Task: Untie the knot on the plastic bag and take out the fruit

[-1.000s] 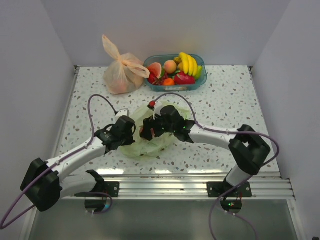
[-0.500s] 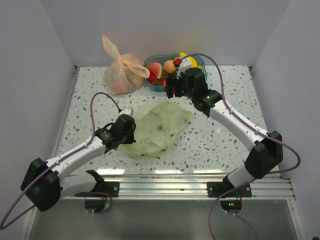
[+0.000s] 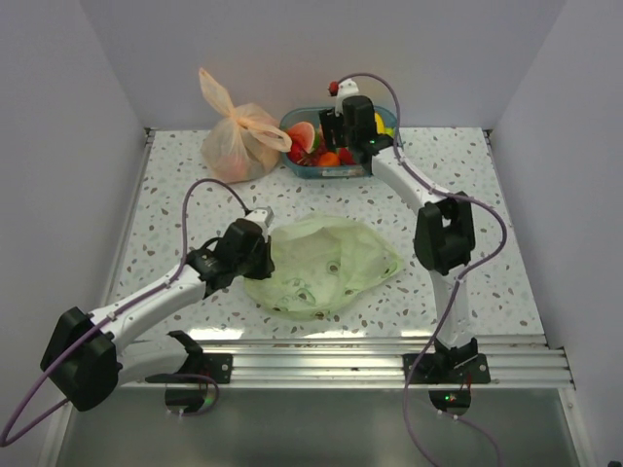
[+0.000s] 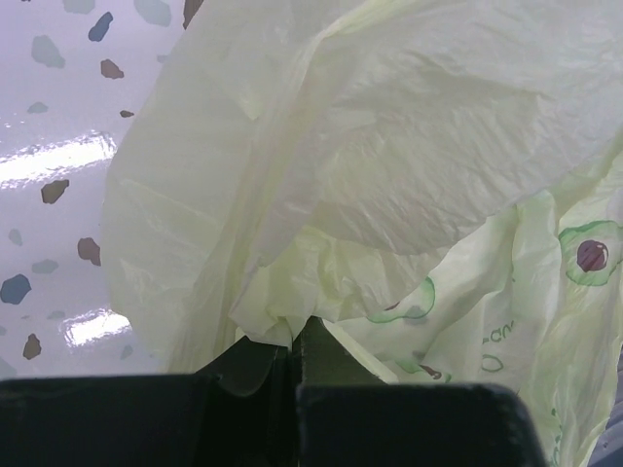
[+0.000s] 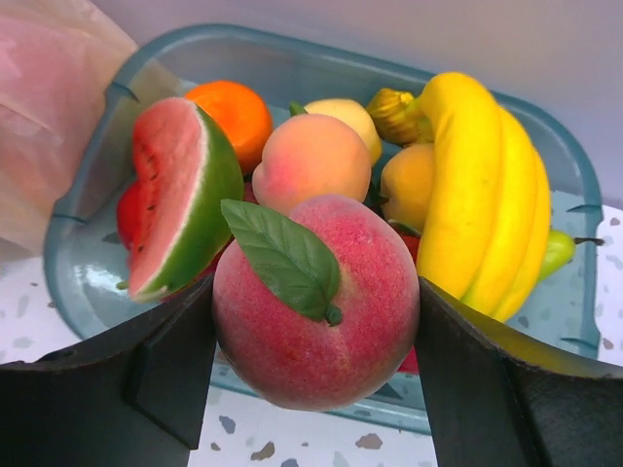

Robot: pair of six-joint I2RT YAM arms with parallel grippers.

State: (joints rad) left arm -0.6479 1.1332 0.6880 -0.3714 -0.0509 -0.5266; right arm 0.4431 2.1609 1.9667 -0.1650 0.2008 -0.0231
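Right gripper (image 5: 316,365) is up at the far edge of the table (image 3: 467,224), jaws spread wide around a pink peach (image 5: 360,321) with a green leaf, holding it just over the blue basket (image 5: 243,44). The back wall is close behind, so there's little room there. Left gripper (image 4: 292,336), pressed tight together, pinches a fold of the plastic bag (image 3: 326,272) at its left edge, mid-table. That pale green bag lies slumped flat, well apart from the right gripper, with speckled tabletop free to its right. Orange bag (image 3: 238,146) sits just left of the basket. From overhead I can't make out the peach. The right wrist view shows it plainly, with the banana bunch (image 5: 487,195) and watermelon wedge (image 5: 180,195) behind.
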